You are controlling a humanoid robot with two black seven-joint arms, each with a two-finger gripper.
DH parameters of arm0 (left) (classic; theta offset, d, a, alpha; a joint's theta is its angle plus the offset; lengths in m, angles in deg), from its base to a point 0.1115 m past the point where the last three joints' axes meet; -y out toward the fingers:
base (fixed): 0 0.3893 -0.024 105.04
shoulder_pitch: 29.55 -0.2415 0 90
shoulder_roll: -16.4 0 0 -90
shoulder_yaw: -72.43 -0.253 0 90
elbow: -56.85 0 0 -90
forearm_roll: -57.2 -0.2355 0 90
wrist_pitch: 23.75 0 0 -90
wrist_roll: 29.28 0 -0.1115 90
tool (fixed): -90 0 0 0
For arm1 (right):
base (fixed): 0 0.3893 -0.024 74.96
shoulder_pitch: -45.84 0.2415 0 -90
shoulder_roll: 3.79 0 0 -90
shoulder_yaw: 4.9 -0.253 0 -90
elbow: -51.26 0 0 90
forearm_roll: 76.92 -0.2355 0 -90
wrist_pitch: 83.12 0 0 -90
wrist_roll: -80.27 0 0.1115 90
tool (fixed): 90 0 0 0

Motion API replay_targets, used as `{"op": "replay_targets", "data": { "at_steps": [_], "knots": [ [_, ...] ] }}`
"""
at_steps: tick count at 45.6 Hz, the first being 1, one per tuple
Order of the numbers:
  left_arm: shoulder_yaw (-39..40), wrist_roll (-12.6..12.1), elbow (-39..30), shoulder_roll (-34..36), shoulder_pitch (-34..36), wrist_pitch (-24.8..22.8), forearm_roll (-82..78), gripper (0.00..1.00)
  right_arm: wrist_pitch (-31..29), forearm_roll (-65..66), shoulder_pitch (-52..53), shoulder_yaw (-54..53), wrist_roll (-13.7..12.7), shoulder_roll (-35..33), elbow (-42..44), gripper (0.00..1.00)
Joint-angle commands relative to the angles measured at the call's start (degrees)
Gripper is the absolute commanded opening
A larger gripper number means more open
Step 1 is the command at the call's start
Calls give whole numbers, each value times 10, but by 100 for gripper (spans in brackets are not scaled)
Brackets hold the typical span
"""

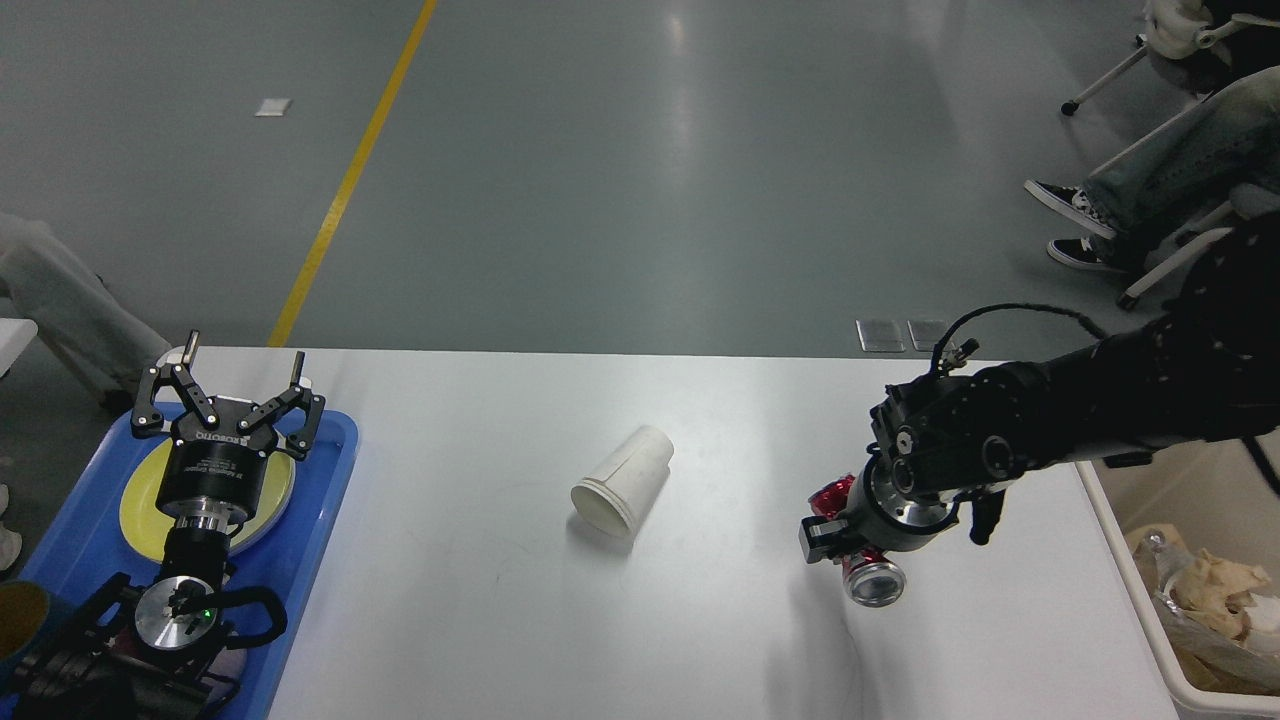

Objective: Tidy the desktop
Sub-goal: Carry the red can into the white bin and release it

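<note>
- Tray (325, 500), blue, at far left edge of desk (480, 620); yellow-green plate (140, 500) inside; dark cup (20, 615) at its near left corner
- Left claw (240, 375) above plate, both fingers spread wide, holding nothing
- Desk white and plain, spanning most of the lower view, grey floor (640, 150) with yellow line (350, 180) beyond
- Paper cup (622, 482), white, on its side mid-desk, mouth toward the near left; well apart from both claws
- Right claw (845, 520) low over desk at right, pointing down and left; crushed red can (868, 570) held in it, silver end facing the viewer; fingers closed on the can
- Beige bin (1120, 560) just beside desk's right edge, crumpled waste (1215, 590) inside
</note>
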Motion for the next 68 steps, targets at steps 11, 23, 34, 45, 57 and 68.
{"op": "replay_targets", "data": {
  "at_steps": [11,23,34,45,57,68],
  "knots": [
    [0,0,0,0,-1,0,0,96,-120,-62,291,110,36,-98,-141,0],
    [0,0,0,0,-1,0,0,96,-116,-70,340,189,103,-92,-161,0],
    [-1,0,1,0,-1,0,0,96,-77,-100,317,283,102,-139,-134,0],
    [-1,0,1,0,-1,0,0,96,-37,-91,104,289,102,-280,71,0],
    [-1,0,1,0,0,0,0,96,-30,-91,-258,86,102,-323,408,0],
    [-1,0,1,0,0,0,0,96,80,-92,-455,10,104,-284,549,0]
  ]
}}
